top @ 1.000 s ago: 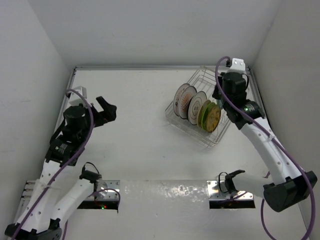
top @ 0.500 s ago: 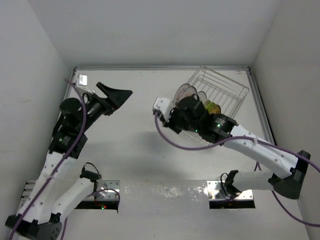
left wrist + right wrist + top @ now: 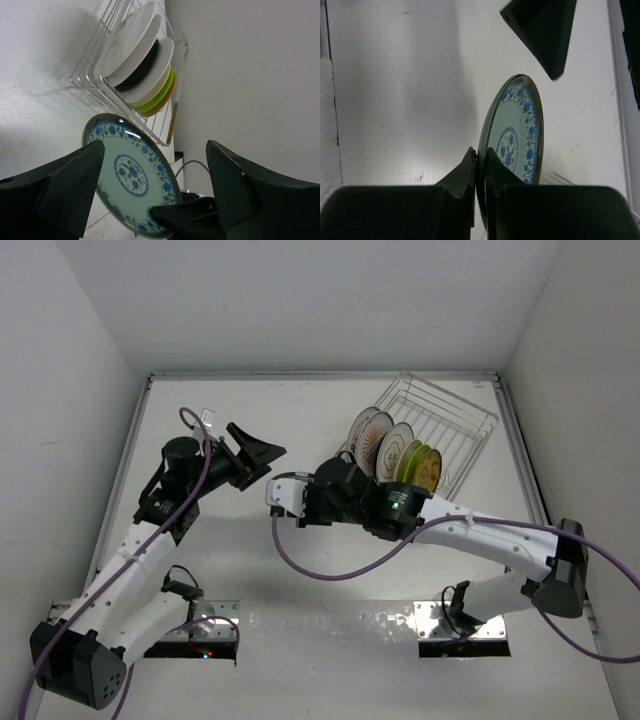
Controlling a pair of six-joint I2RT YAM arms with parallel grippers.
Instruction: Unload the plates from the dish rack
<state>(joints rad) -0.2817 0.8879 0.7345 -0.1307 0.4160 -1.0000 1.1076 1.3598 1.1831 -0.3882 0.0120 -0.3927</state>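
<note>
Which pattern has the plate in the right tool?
Blue flowers on the pale teal round plate; left wrist view.

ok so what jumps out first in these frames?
The right gripper pinching a round teal plate with blue flowers by its rim, on edge over mid-table. The left gripper faces it, jaws open on either side, not touching. Behind, the silvery wire dish rack holds a row of upright plates at the far right.

A white counter (image 3: pixel 300 420) sits boxed in by plain white walls: a back wall (image 3: pixel 320 300), a left wall (image 3: pixel 60 390) and a right wall (image 3: pixel 590 360). At its near edge lie two silvery brackets, the left bracket (image 3: pixel 218 612) and the right bracket (image 3: pixel 490 632), well apart, with a glossy strip (image 3: pixel 330 618) between them.
</note>
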